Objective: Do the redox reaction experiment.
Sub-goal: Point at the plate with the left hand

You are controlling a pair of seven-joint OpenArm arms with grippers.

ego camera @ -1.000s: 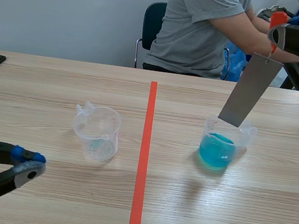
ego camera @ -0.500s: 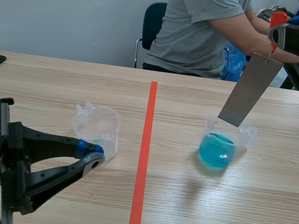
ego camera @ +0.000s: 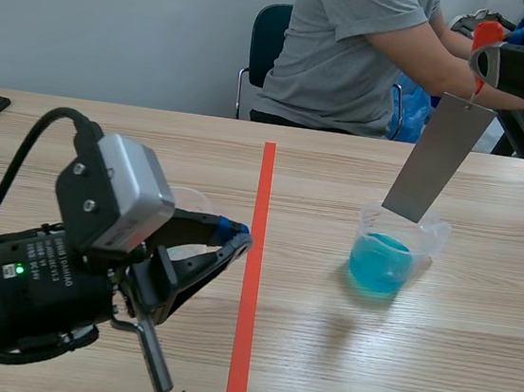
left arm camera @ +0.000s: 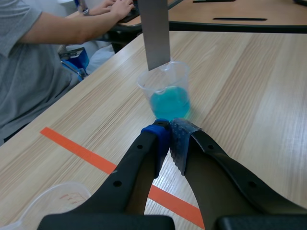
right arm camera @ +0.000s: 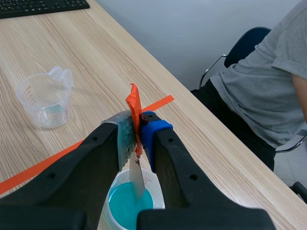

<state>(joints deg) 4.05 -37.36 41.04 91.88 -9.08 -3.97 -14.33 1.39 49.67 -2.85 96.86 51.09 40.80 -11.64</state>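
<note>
Aloft, right gripper (right arm camera: 135, 130) pinches metal strip (ego camera: 436, 160), lower edge at cup (ego camera: 380, 263) rim; left gripper (left arm camera: 170, 140) closed, empty.

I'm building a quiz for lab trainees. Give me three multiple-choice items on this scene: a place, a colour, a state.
1. The strip has its lower end: A) over the filled cup B) over the empty cup C) on the table.
2. The liquid is: A) red B) blue C) yellow.
3. The left tool is: A) open B) shut on a cup C) shut, empty.
Key: A, it hangs at that cup's rim; B, every view shows blue; C, its pads meet, nothing between.
</note>
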